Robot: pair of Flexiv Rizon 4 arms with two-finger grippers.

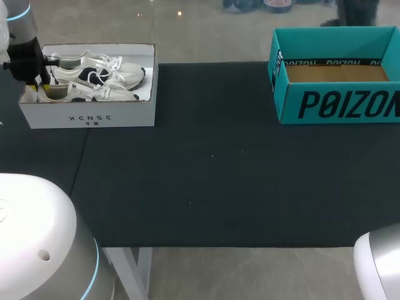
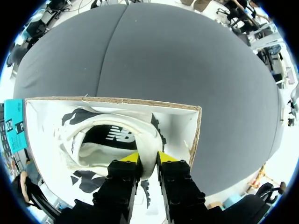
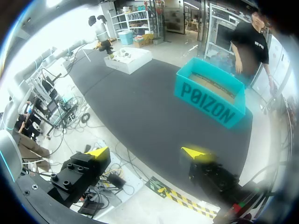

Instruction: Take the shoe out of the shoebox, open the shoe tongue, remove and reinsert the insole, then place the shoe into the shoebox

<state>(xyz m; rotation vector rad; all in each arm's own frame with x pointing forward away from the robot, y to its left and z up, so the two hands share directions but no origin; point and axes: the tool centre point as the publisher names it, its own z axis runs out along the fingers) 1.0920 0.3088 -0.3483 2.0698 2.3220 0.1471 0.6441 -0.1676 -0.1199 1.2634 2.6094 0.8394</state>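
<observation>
Shoe heel, padded white, sits clamped in left pincer inside rectangular cardboard shoebox; right pincer gapes.

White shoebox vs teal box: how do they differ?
The white shoebox sits at the table's left holding white sneakers; the teal box at the right looks empty. The white shoebox is shallower than the teal box. The left hand is shut on a sneaker inside the white shoebox; nothing touches the teal box. Both are open-topped.
</observation>
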